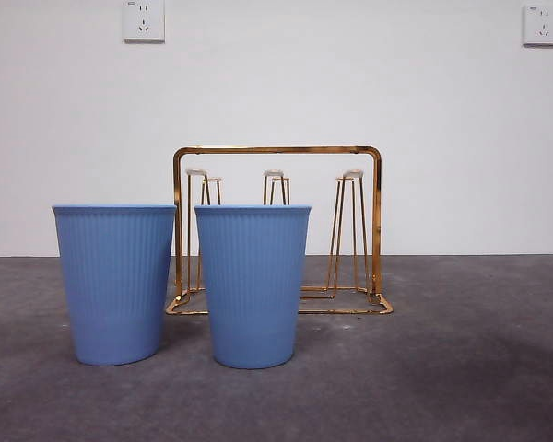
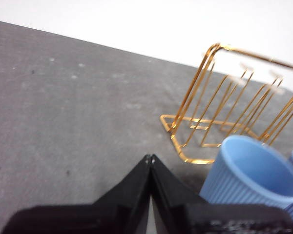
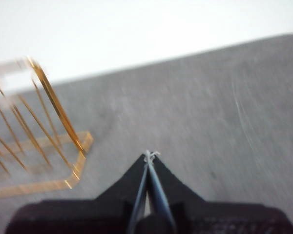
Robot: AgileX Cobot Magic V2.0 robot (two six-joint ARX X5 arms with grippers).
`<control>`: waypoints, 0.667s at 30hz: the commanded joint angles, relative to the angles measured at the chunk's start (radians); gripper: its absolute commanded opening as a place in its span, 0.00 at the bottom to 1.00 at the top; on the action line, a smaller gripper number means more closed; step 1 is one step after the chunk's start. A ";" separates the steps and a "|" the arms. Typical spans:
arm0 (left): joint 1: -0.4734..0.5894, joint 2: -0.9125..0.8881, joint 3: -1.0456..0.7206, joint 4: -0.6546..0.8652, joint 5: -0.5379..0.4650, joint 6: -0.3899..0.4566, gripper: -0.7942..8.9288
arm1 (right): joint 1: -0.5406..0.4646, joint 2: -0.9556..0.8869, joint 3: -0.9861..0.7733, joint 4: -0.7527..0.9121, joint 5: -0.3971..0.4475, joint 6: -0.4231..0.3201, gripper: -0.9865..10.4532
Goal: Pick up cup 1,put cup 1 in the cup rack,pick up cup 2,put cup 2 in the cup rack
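1. Your left gripper (image 2: pixel 150 158) and right gripper (image 3: pixel 150 155) are both closed and empty, above the table (image 1: pixel 479 368).
2. Two cups (image 1: pixel 116 281) (image 1: pixel 252 284) stand upright, unpicked.
3. Behind them, the rack (image 1: pixel 276 230) waits with its prongs bare.

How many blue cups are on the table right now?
2. One blue cup stands farthest left in the front view; the other blue cup stands beside it, in front of the cup rack. Neither is racked.

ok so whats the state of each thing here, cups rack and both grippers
left blue cup: upright on the table, empty, not held
right blue cup: upright, not held
cup rack: upright behind the cups, prongs bare
left gripper: shut, holding nothing
right gripper: shut, holding nothing
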 commanded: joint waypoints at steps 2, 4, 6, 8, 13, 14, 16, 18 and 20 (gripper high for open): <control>0.003 0.030 0.084 -0.014 0.034 -0.027 0.08 | 0.000 0.034 0.105 0.018 -0.029 0.072 0.08; 0.003 0.056 0.138 -0.031 0.058 -0.027 0.08 | 0.000 0.073 0.167 0.001 -0.055 0.072 0.08; 0.003 0.090 0.204 -0.054 0.098 -0.026 0.08 | 0.000 0.127 0.243 -0.050 -0.091 0.072 0.08; 0.003 0.125 0.266 -0.087 0.127 -0.020 0.08 | 0.000 0.182 0.312 -0.108 -0.132 0.066 0.08; 0.003 0.241 0.454 -0.219 0.230 0.035 0.08 | 0.000 0.355 0.515 -0.281 -0.280 -0.007 0.08; 0.002 0.262 0.489 -0.247 0.247 0.050 0.08 | 0.000 0.385 0.553 -0.317 -0.305 -0.020 0.08; -0.003 0.310 0.569 -0.317 0.273 0.090 0.08 | 0.000 0.452 0.641 -0.407 -0.364 -0.063 0.08; -0.010 0.359 0.650 -0.396 0.298 0.133 0.08 | 0.000 0.519 0.727 -0.506 -0.426 -0.116 0.08; -0.017 0.402 0.719 -0.474 0.318 0.180 0.08 | 0.001 0.572 0.796 -0.589 -0.463 -0.160 0.08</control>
